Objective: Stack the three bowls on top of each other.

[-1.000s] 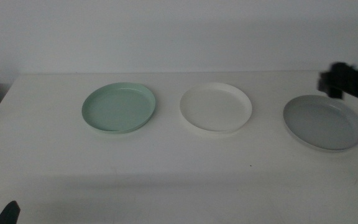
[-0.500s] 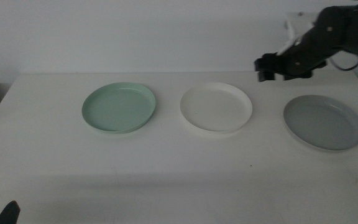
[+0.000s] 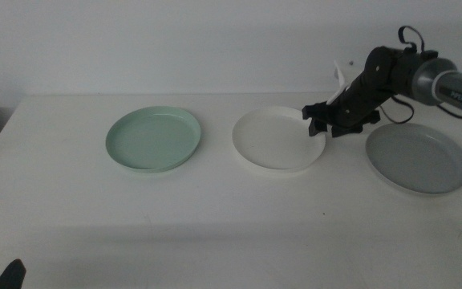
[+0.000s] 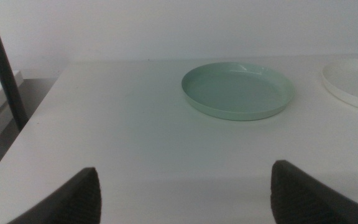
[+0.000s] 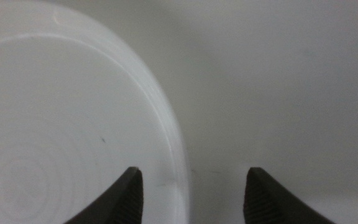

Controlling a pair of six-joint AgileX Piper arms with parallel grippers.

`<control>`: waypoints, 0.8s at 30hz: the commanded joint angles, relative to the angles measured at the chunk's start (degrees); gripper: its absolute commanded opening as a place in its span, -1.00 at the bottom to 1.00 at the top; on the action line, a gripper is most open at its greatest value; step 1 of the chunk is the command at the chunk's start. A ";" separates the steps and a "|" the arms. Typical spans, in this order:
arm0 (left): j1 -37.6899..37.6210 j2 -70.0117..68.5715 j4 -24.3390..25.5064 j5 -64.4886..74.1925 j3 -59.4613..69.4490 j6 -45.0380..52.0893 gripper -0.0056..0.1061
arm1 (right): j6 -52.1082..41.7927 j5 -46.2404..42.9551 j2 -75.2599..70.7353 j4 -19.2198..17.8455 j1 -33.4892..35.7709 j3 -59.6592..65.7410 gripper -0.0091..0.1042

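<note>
Three bowls, unstacked, in a row on the worktop (image 3: 231,217), well apart from one another.

Item 1: white bowl (image 3: 278,138), middle of the row. We see its right rim under the right hand (image 3: 321,122), which has reached in from the right. In the right wrist view the rim of the white bowl (image 5: 67,124) runs up between the two jaws; these stand apart, one over the bowl's inside, one over bare worktop (image 5: 291,93) outside it. We count this hand as closing on the rim, not yet grasping it.

Item 2: green bowl (image 3: 153,138), left of the white one, upright and bare. The left wrist view shows the green bowl (image 4: 237,90) far ahead of that camera, with an edge of the white bowl (image 4: 353,84) beside it.

Item 3: grey bowl (image 3: 417,156), right end of the row, just beside the right arm.

Left hand (image 4: 185,193): waiting at the near left corner of the worktop, jaws wide apart, released, nothing between them.
</note>
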 commanded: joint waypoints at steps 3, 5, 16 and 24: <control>-0.03 0.27 -0.50 -4.02 -0.27 -0.47 0.95 | -0.81 -2.52 -2.01 2.40 0.28 -2.04 -0.18; -0.03 0.27 -0.50 -4.02 -0.27 -0.47 0.95 | -0.88 -2.67 -1.59 2.40 0.57 -2.04 -0.31; -0.03 0.27 -0.50 -4.02 -0.27 -0.47 0.95 | -0.76 1.45 -9.42 2.40 1.94 1.34 -0.86; -0.03 0.27 -0.50 -4.02 -0.27 -0.47 0.95 | -0.73 -6.17 -31.62 2.90 8.36 25.07 -0.86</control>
